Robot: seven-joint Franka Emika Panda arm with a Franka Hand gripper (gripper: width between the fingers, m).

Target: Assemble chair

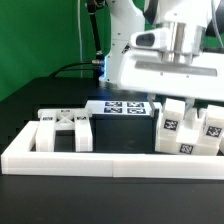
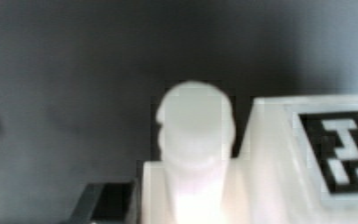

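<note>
Your pincer [image 1: 186,98] is down among the small white plastic tagged chair blocks [image 1: 172,128] at the exterior view's right. The wrist view shows a white round-topped chair piece [image 2: 192,125] upright just beside one tagged block. You cannot tell whether the pincer grips it. Nearest the camera, the long low white border wall [image 1: 110,160] hems in the blocks and the white X-braced chair frame [image 1: 65,128] at the left, with a gap between them. Behind lie the marker board [image 1: 120,107], the black bench [image 1: 40,95] and a green backdrop [image 1: 40,30].
</note>
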